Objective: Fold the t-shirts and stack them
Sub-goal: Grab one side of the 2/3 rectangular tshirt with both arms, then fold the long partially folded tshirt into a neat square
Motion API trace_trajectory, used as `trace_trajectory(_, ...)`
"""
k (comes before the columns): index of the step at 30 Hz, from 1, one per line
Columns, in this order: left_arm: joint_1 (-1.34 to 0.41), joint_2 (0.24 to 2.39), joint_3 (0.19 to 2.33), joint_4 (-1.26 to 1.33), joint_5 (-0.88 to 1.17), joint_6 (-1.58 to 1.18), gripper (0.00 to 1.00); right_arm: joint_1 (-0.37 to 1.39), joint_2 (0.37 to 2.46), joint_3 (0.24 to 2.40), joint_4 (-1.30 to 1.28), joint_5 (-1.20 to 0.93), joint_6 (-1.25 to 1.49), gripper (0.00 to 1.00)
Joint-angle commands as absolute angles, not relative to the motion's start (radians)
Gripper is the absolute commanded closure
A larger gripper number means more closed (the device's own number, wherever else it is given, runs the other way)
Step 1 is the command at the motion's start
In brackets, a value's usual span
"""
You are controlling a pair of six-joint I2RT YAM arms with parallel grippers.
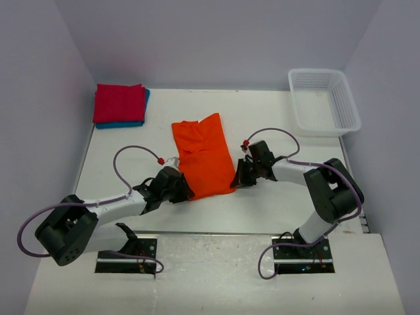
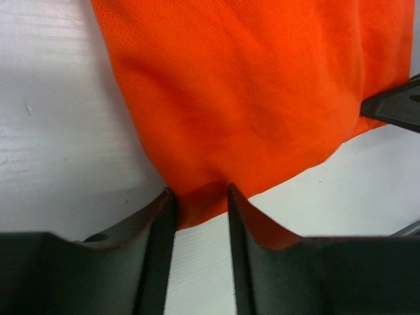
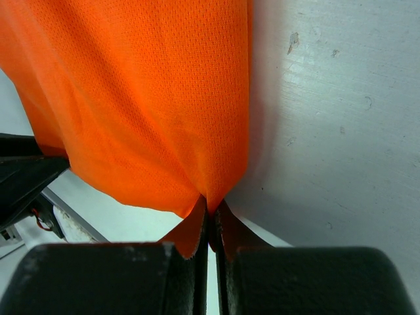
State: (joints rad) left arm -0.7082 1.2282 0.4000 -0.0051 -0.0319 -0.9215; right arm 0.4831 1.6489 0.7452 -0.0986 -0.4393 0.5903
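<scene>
The orange t-shirt (image 1: 203, 154) lies partly folded in the middle of the table, long axis running away from me. My left gripper (image 1: 189, 190) sits at its near left corner; in the left wrist view the gripper (image 2: 202, 193) is open, and the corner of the orange cloth (image 2: 249, 92) lies between the fingertips with bare table behind it. My right gripper (image 1: 237, 178) is at the near right corner and, in its wrist view (image 3: 211, 207), is shut on a pinch of the orange cloth (image 3: 144, 98). A folded red t-shirt (image 1: 118, 103) rests on a folded blue t-shirt (image 1: 125, 124) at the far left.
A white mesh basket (image 1: 323, 102) stands at the far right corner. The table (image 1: 275, 131) is walled in on three sides. The right gripper's dark finger (image 2: 394, 108) shows at the right edge of the left wrist view.
</scene>
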Motion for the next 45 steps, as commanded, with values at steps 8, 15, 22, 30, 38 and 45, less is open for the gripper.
trace_trajectory(8,-0.710,1.215,0.342,0.002,-0.005,-0.931,1.00,0.482,1.635,0.742,-0.107,-0.437,0.574,1.00)
trace_trajectory(15,-0.710,1.083,0.364,-0.130,-0.005,-0.899,1.00,0.508,1.546,0.756,-0.204,-0.336,0.540,1.00)
trace_trajectory(22,-0.759,1.011,0.408,-0.218,0.044,-0.870,1.00,0.600,1.355,0.741,-0.311,-0.230,0.548,1.00)
trace_trajectory(30,-0.848,0.898,0.400,-0.293,0.038,-0.923,1.00,0.690,1.103,0.701,-0.443,-0.154,0.595,1.00)
trace_trajectory(38,-0.887,0.732,0.431,-0.448,0.018,-0.963,1.00,0.758,0.936,0.632,-0.549,-0.097,0.675,1.00)
trace_trajectory(45,-0.910,0.701,0.512,-0.514,0.005,-0.950,1.00,0.813,0.870,0.626,-0.621,-0.003,0.727,1.00)
